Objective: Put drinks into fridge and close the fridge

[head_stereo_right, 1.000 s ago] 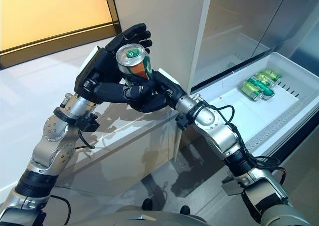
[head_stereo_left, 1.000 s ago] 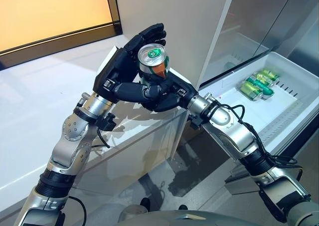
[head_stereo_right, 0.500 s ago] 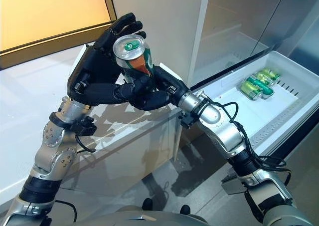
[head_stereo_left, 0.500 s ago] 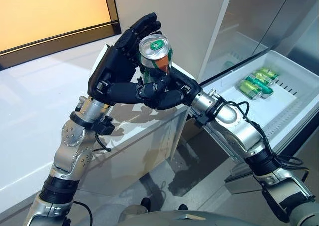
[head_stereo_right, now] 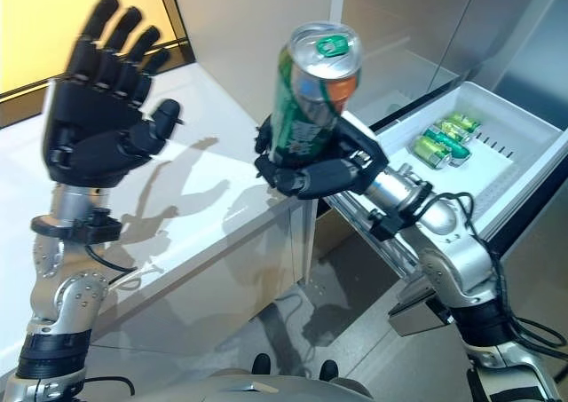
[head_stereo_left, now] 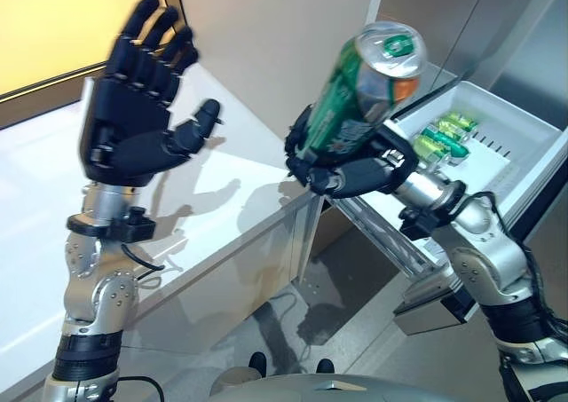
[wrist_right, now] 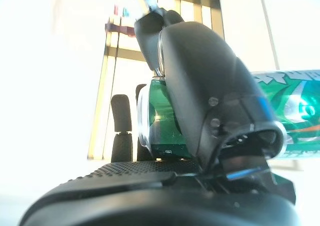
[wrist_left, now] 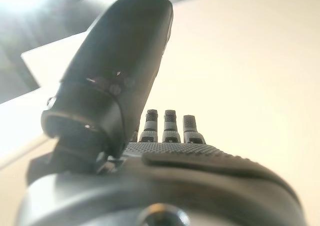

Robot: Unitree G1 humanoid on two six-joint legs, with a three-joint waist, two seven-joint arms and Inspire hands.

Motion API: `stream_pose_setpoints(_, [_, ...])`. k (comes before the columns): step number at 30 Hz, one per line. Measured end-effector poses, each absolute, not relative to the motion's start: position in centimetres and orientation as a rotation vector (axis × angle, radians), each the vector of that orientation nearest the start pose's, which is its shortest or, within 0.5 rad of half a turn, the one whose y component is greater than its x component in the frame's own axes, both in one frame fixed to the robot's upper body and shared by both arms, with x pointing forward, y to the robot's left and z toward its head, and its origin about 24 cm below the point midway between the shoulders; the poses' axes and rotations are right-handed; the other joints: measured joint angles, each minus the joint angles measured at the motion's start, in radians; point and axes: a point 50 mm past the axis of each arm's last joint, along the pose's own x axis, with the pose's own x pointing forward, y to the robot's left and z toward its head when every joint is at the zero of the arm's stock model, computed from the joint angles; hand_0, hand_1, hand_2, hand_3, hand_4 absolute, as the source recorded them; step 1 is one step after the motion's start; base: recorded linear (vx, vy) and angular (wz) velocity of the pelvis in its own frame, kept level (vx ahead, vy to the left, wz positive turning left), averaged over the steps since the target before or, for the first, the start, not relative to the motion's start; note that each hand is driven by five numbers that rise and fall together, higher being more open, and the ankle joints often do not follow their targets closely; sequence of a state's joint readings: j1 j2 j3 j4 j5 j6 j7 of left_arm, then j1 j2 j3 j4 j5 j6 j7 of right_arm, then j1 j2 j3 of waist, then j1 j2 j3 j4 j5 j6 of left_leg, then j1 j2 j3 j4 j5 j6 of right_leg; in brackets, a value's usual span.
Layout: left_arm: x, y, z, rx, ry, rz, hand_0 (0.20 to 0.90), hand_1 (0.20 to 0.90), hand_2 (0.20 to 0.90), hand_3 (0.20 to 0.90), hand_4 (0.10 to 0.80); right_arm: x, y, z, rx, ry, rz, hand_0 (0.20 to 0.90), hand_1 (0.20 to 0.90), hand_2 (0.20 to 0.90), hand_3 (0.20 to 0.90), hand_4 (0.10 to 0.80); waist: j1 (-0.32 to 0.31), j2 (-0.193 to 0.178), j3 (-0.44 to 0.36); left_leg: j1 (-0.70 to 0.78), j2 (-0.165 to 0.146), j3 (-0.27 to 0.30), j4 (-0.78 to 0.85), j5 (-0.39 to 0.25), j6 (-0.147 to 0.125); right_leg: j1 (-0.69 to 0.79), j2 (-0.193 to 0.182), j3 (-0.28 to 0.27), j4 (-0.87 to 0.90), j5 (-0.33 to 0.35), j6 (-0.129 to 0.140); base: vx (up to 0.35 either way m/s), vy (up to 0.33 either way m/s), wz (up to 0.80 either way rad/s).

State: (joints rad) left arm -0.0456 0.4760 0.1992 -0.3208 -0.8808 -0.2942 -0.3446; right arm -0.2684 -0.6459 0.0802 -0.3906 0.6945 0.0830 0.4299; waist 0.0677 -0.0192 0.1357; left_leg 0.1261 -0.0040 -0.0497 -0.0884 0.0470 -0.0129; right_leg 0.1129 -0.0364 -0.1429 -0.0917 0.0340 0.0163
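Note:
My right hand (head_stereo_left: 351, 167) is shut on a green can (head_stereo_left: 364, 96) with a silver top and an orange patch. It holds the can raised in the air, tilted, between the white counter and the open fridge drawer (head_stereo_left: 524, 145). The can also shows past the thumb in the right wrist view (wrist_right: 290, 111). My left hand (head_stereo_left: 133, 109) is open and empty, fingers spread upward, above the white counter at the left; it also shows in the left wrist view (wrist_left: 170, 161). Green cans (head_stereo_left: 439, 136) lie in the white drawer at the right.
The white counter (head_stereo_left: 222, 198) runs along the left with a dark-framed orange panel (head_stereo_left: 53, 29) behind it. The tall pale fridge wall (head_stereo_left: 284, 38) stands behind the hands. The drawer's metal rail (head_stereo_left: 390, 242) juts out below my right arm. Grey floor lies below.
My left hand has let go of the can and moved left and up. My right hand has carried the can right and up, toward the drawer. The view has shifted.

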Motion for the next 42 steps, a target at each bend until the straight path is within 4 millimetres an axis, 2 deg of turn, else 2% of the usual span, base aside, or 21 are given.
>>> stream_pose_setpoints(8, [22.2,23.2,18.9,-0.441,-0.814,-0.548,0.900,0.900,0.900,0.900,0.800,24.3,-16.5,20.4,-0.052,-0.473,0.832,0.300,0.300,0.300,0.200,0.100,-0.027,0.000,0.000,0.005,0.002,0.021,0.000,-0.004,0.001,-0.003,0.003,0.019,0.000,0.001,0.000,0.009,0.011,-0.06])
stream_pose_setpoints(13, [22.3,22.4,17.9,-0.726,-0.809,-0.659,0.900,0.900,0.900,0.900,0.800,24.1,-17.6,20.4,-0.045,-0.479,0.783,0.300,0.300,0.300,0.200,0.100,-0.044,-0.001,-0.001,0.006,0.001,0.025,0.000,-0.006,0.002,-0.004,0.002,0.025,0.000,0.003,0.003,0.028,0.006,-0.04])
stream_pose_setpoints(17, [22.3,20.4,16.3,-1.030,-0.759,-0.783,0.900,0.900,0.900,0.900,0.800,23.8,-19.6,20.4,-0.031,-0.494,0.638,0.300,0.300,0.300,0.200,0.100,-0.046,-0.002,-0.001,0.005,0.000,0.026,0.000,-0.007,0.004,-0.006,0.002,0.028,0.000,0.003,0.003,0.000,0.000,0.00])
stream_pose_setpoints(21, [21.6,18.2,14.5,-1.234,-0.623,-0.911,0.900,0.900,0.900,0.900,0.800,23.6,-21.2,20.2,-0.018,-0.492,0.507,0.300,0.300,0.300,0.200,0.100,-0.052,-0.002,-0.002,0.002,0.000,0.028,0.000,-0.008,0.004,-0.010,0.002,0.030,0.000,0.003,0.003,0.000,0.000,0.00])
stream_pose_setpoints(27, [20.0,14.7,12.8,-1.457,-0.430,-1.151,0.900,0.900,0.900,0.900,0.800,23.5,-22.0,20.4,-0.013,-0.510,0.443,0.300,0.300,0.300,0.200,0.100,-0.076,-0.002,-0.002,-0.004,0.000,0.033,0.000,-0.009,0.005,-0.018,0.002,0.035,0.000,0.004,0.003,-0.011,0.007,-0.02])
stream_pose_setpoints(32, [19.1,13.9,12.2,-1.642,-0.360,-1.208,0.900,0.900,0.900,0.900,0.800,23.4,-22.0,20.4,-0.013,-0.514,0.438,0.300,0.300,0.300,0.200,0.100,-0.078,-0.003,-0.002,-0.004,0.001,0.037,0.000,-0.009,0.005,-0.020,0.003,0.039,0.000,0.006,0.004,-0.033,0.003,-0.02])
stream_pose_setpoints(34, [18.9,13.9,11.0,-1.722,-0.327,-1.170,0.900,0.900,0.900,0.900,0.800,23.4,-22.1,20.4,-0.013,-0.517,0.437,0.300,0.300,0.300,0.200,0.100,-0.078,-0.002,-0.002,-0.002,0.000,0.038,0.000,-0.009,0.006,-0.019,0.003,0.041,0.000,0.006,0.004,-0.012,-0.001,-0.02])
stream_pose_setpoints(38, [18.2,14.2,5.1,-1.845,-0.167,-0.927,0.900,0.900,0.900,0.900,0.800,22.9,-22.9,20.1,-0.015,-0.522,0.403,0.300,0.300,0.300,0.200,0.100,-0.074,-0.004,-0.003,-0.002,-0.001,0.040,0.000,-0.010,0.007,-0.019,0.002,0.043,0.000,0.006,0.005,-0.008,0.001,-0.01])
stream_pose_setpoints(39, [17.3,14.3,2.7,-1.858,-0.088,-0.832,0.900,0.900,0.900,0.900,0.800,22.6,-23.5,19.9,-0.015,-0.516,0.379,0.300,0.300,0.300,0.200,0.100,-0.074,-0.004,-0.003,-0.003,-0.001,0.041,0.000,-0.011,0.008,-0.021,0.001,0.044,0.000,0.006,0.005,0.000,0.000,0.00])
stream_pose_setpoints(41, [15.5,13.6,0.5,-1.867,0.033,-0.811,0.900,0.900,0.900,0.900,0.800,22.6,-24.4,19.3,-0.002,-0.497,0.341,0.300,0.300,0.300,0.200,0.100,-0.078,-0.007,-0.004,-0.004,-0.002,0.043,0.000,-0.012,0.009,-0.022,0.000,0.045,0.000,0.006,0.005,0.000,0.000,0.00])
stream_pose_setpoints(42, [14.3,13.4,-1.6,-1.849,0.131,-0.752,0.900,0.900,0.900,0.900,0.800,22.4,-25.4,18.7,0.000,-0.471,0.296,0.300,0.300,0.300,0.200,0.100,-0.078,-0.008,-0.004,-0.004,-0.002,0.044,-0.001,-0.013,0.009,-0.023,-0.001,0.045,0.000,0.006,0.005,0.000,0.000,0.00])
